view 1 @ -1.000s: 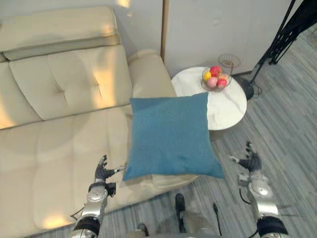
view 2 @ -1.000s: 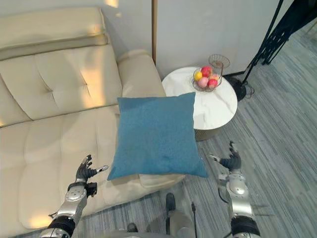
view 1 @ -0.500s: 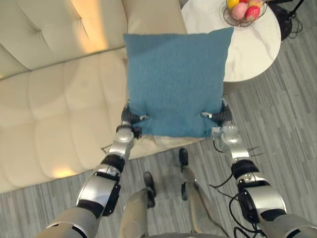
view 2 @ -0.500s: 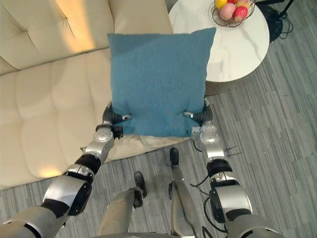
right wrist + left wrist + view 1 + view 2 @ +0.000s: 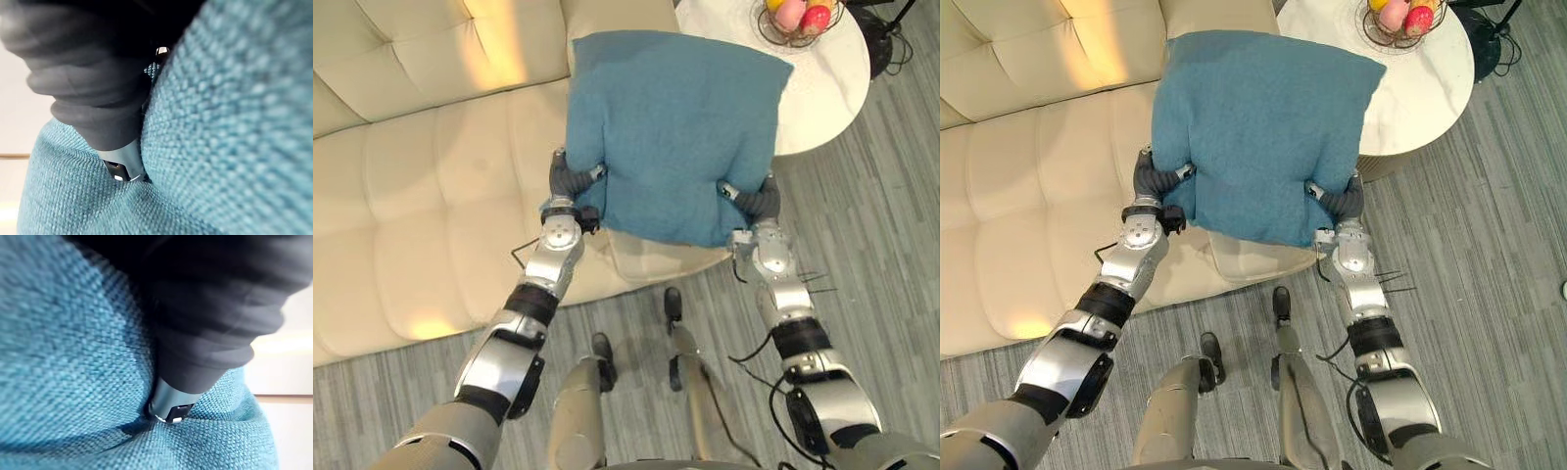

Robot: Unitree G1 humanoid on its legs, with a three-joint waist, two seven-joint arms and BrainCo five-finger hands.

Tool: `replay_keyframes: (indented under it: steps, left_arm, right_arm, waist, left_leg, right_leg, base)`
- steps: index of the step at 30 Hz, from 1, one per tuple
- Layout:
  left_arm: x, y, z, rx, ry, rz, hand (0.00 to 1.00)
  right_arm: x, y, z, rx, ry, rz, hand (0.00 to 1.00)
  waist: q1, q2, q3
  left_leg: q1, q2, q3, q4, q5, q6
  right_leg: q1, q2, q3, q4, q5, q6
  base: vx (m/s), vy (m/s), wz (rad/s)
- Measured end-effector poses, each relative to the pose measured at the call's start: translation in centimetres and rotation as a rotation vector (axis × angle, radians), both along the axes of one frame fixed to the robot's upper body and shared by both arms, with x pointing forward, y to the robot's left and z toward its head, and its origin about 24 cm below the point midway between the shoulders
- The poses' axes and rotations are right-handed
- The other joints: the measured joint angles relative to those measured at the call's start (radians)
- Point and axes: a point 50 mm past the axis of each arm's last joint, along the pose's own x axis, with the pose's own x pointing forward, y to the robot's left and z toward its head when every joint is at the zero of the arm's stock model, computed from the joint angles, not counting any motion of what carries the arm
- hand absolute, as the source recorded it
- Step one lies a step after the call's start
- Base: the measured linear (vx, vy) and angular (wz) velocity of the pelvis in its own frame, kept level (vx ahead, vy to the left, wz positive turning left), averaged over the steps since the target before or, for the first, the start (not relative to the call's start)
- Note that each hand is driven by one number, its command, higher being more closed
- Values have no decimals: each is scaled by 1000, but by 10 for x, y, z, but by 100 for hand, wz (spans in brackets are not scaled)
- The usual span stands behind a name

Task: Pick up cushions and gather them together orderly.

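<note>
The cream sofa (image 5: 431, 166) takes up the left and far side of your scene, and grey plank floor (image 5: 881, 215) runs along the near and right sides. The blue cushion (image 5: 675, 127) sits over the right end of the sofa seat, with its far right corner reaching across the edge of the round white worktop (image 5: 822, 88) just beside the sofa. Its face bulges upward and its near edge lies close to the seat's front edge. I cannot tell whether its far part rests on the seat or is clear of it. A wire bowl of fruit (image 5: 798, 15) stands on the far part of the worktop, apart from the cushion.

Your left robot hand (image 5: 570, 181) is grasping the cushion at its near left corner, with the thumb (image 5: 592, 174) pressed onto the top face and the rest of the hand tucked behind the edge. Your right robot hand (image 5: 759, 201) is grasping the near right corner the same way, its thumb (image 5: 729, 191) on top. In each wrist view a silver digit (image 5: 168, 404) digs into the blue weave and creases it.
</note>
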Motion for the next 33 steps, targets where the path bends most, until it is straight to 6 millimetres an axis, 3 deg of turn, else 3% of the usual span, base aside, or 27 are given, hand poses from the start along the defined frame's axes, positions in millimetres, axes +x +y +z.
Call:
replay_keyframes:
  steps: [4, 8, 9, 11, 12, 13, 14, 15, 17, 19, 21, 23, 24, 25, 26, 29, 30, 32, 33]
  left_arm:
    - [-47, 9, -48, -20, 110, 7, 100]
    - [-84, 20, -69, -44, 166, 28, 100]
    - [-95, 23, -75, -41, 186, 38, 100]
    - [-101, 25, -78, -48, 193, 47, 100]
    - [-103, 26, -80, -52, 198, 45, 100]
    - [-103, 26, -80, -50, 197, 41, 100]
    - [-105, 26, -82, -47, 202, 38, 100]
    - [-110, 26, -86, -45, 221, 38, 100]
    - [-116, 27, -92, -47, 244, 44, 100]
    - [-117, 27, -92, -38, 245, 44, 100]
    - [-117, 23, -86, -52, 214, 38, 100]
    - [-119, 20, -87, -71, 222, 40, 100]
    - [-121, 19, -89, -78, 229, 42, 100]
    - [-122, 17, -90, -82, 234, 37, 100]
    - [-123, 15, -89, -86, 232, 27, 100]
    - [-123, 5, -84, -99, 210, -24, 100]
    - [-123, 3, -81, -103, 198, -34, 100]
    - [-123, -1, -79, -117, 189, -55, 100]
    - [-123, -3, -79, -121, 188, -61, 100]
  right_arm:
    - [-35, 2, -21, -65, 32, 49, 100]
    - [-53, 12, -26, -129, 27, 112, 100]
    - [-61, 17, -26, -138, 12, 144, 100]
    - [-64, 21, -26, -152, -3, 157, 100]
    - [-65, 22, -26, -156, -9, 161, 100]
    - [-65, 22, -26, -175, -11, 160, 100]
    - [-66, 22, -28, -184, -7, 158, 100]
    - [-68, 22, -31, -192, 6, 157, 100]
    - [-69, 25, -33, -223, 9, 166, 100]
    - [-69, 27, -32, -229, 0, 173, 100]
    - [-63, 24, -25, -254, -29, 178, 100]
    - [-59, 22, -31, -270, -1, 173, 100]
    - [-58, 20, -37, -274, 28, 169, 100]
    - [-58, 17, -41, -279, 50, 160, 100]
    - [-58, 12, -42, -284, 59, 146, 100]
    - [-58, 1, -44, -280, 75, 99, 100]
    - [-57, -3, -44, -277, 74, 85, 100]
    - [-58, -7, -43, -268, 75, 66, 100]
    - [-58, -9, -43, -266, 75, 59, 100]
  waist:
    - [0, 0, -59]
    - [11, -1, -99]
    - [27, 1, -111]
    - [33, 3, -114]
    - [38, 4, -120]
    - [31, 4, -119]
    - [28, 3, -120]
    - [27, 4, -120]
    - [33, 4, -127]
    - [58, -4, -144]
    - [91, 29, -179]
    - [84, 70, -175]
    - [84, 71, -175]
    - [78, 71, -175]
    - [74, 66, -174]
    - [50, 56, -171]
    - [45, 57, -172]
    - [28, 70, -180]
    - [24, 78, -185]
  left_leg:
    - [81, -14, -27, -58, 8, -12]
    - [142, -18, -29, -102, 24, -14]
    - [164, -23, -26, -116, 32, -15]
    - [173, -33, -30, -122, 52, -3]
    - [182, -31, -29, -156, 87, 15]
    - [193, -44, -50, -176, 103, 33]
    - [197, -50, -70, -177, 109, 35]
    - [212, -59, -101, -171, 116, 34]
    - [200, -65, -166, -150, 126, 19]
    - [150, -72, -226, -150, 161, -8]
    - [41, -42, -288, -219, 254, -50]
    - [18, -1, -346, -281, 336, -82]
    - [28, 9, -345, -318, 384, -102]
    - [29, 9, -332, -360, 458, -125]
    - [41, -2, -312, -457, 590, -164]
    - [2, -21, -102, -229, 376, -28]
    - [31, -12, -27, -163, 301, -23]
    - [124, -1, 59, -185, 213, -23]
    - [153, 2, 67, -225, 203, -30]
  right_leg:
    - [80, -4, -18, -37, -13, -1]
    - [121, -4, -12, -37, -13, -1]
    - [132, -9, -16, -32, -14, 0]
    - [113, -10, -23, 23, -14, 2]
    - [91, -20, -25, 89, -59, 43]
    - [43, -44, -32, 318, -238, 6]
    - [32, -59, -41, 431, -307, -13]
    - [33, -89, -46, 611, -394, 1]
    - [82, -108, -25, 733, -464, 31]
    - [115, -93, 3, 666, -512, 42]
    - [123, -44, -22, 446, -505, 27]
    - [132, 0, -87, 384, -447, -5]
    - [137, 4, -116, 386, -441, -16]
    - [142, 2, -150, 386, -436, -28]
    - [138, -22, -195, 376, -427, -51]
    - [134, -89, -279, 335, -390, -66]
    - [136, -108, -298, 300, -359, -66]
    - [149, -112, -328, 228, -323, -44]
    - [149, -106, -335, 212, -312, -34]
  base:
    - [73, 18, 16]
    - [29, 16, 7]
    - [-6, 15, -5]
    - [-45, 9, 6]
    - [-107, 24, 46]
    - [-116, 12, 67]
    - [-92, -17, 89]
    - [-104, -79, 93]
    - [-124, -170, 95]
    - [-133, -192, 82]
    - [-231, -269, 66]
    - [-253, -217, 69]
    - [-270, -199, 93]
    - [-268, -157, 103]
    - [-283, -145, 109]
    - [-317, -87, 101]
    - [-275, 20, 81]
    - [-211, 85, 68]
    - [-202, 179, 76]
